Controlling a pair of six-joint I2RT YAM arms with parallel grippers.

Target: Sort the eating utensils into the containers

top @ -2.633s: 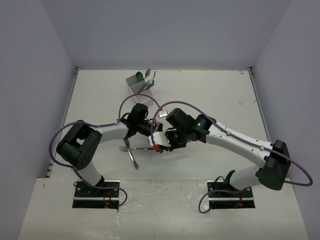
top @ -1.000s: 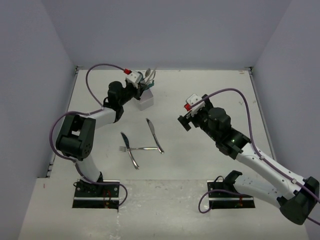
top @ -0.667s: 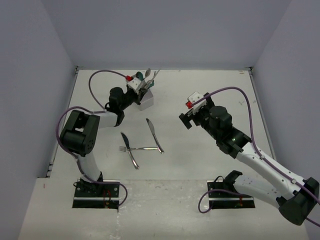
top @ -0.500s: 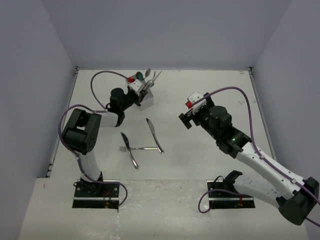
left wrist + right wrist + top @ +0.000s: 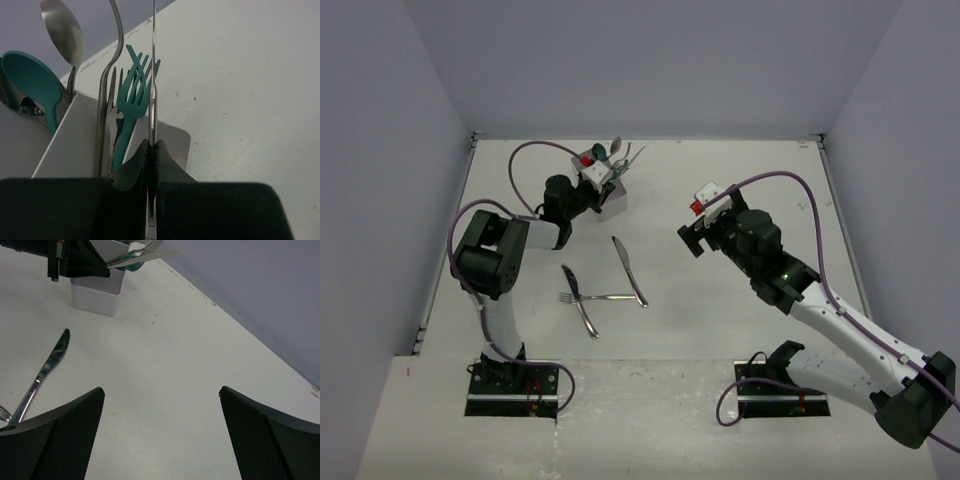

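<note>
Step in hand: deposit. Left gripper [image 5: 151,150] pinches knife [image 5: 152,75], edge-on, blade rising past fingertips. Organiser [image 5: 176,136] end compartment just beyond fingertips; teal fork [image 5: 134,97] left of them. Right gripper [image 5: 161,390] spread wide, idle; loose knife [image 5: 42,372] left of its fingers. Next, as I judge it: lower the knife into the compartment, then release.

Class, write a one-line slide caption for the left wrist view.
Left gripper, shut on a silver knife seen edge-on, at the white organiser holding a teal fork.

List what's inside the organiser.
Upright in the organiser: teal spoon, silver spoon, teal fork, silver fork. Left pincer grips a knife there. Walls and pincer hide the lower ends.
</note>
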